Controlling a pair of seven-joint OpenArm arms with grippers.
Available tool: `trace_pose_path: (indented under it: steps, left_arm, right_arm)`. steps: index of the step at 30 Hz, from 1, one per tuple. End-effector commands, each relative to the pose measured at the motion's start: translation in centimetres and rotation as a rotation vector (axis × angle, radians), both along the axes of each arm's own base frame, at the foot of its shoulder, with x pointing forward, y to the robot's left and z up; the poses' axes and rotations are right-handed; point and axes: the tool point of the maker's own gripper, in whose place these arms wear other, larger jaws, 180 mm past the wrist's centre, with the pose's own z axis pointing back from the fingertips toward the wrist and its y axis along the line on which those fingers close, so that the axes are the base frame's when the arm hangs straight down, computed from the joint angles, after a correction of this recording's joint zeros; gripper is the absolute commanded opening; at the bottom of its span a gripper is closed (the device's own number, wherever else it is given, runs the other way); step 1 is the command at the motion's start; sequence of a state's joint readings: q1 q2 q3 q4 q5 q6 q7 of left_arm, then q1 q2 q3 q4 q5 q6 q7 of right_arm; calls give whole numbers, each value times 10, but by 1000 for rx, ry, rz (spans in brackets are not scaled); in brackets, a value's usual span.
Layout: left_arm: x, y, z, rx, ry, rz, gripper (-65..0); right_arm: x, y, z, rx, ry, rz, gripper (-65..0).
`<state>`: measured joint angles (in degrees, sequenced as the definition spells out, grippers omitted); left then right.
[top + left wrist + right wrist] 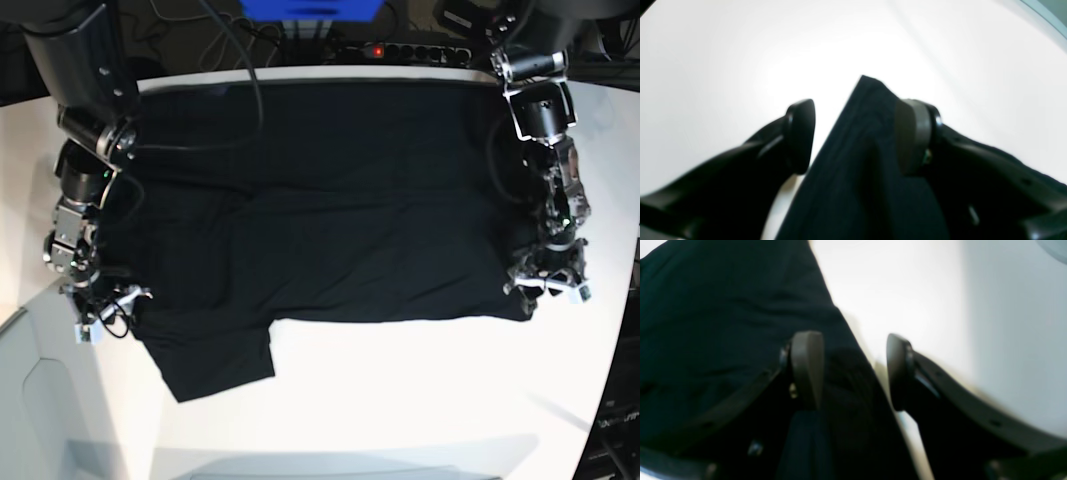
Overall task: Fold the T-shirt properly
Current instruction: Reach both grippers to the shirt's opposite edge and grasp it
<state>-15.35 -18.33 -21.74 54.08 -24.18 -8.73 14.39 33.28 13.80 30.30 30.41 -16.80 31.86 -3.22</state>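
Note:
The black T-shirt (330,210) lies spread across the white table (400,400), with one sleeve (215,355) sticking out at the front left. Its tag and print patch do not show. My left gripper (545,285) is at the shirt's right edge. In the left wrist view the gripper (855,136) is open, with a pointed fold of the T-shirt (860,160) between its jaws, against the right pad (910,136). My right gripper (100,310) is at the shirt's left edge. In the right wrist view it (851,371) is open, with the T-shirt's edge (723,316) lying against the left pad (806,370).
A power strip (400,48), cables and a blue object (310,8) lie behind the table's back edge. The table's rounded front left edge (40,310) is close to my right gripper. Bare white tabletop stretches in front of the shirt.

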Motion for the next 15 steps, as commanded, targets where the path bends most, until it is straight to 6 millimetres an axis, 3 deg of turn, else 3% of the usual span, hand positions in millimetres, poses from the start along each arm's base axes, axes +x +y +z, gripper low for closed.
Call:
trace_pose_path:
  steps: [1, 9, 15]
  left_arm:
    - [16, 13, 26, 27, -66, 14, -288]
    - [37, 20, 15, 2, -8, 42, -288]
    - [44, 18, 2, 53, 70, 24, -288]
  right_arm:
    - [12, -11, 17, -12, -47, -28, -340]
    - [6, -1, 2, 18, -28, -25, -361]
    - [7, 7, 0, 29, -28, -19, -557]
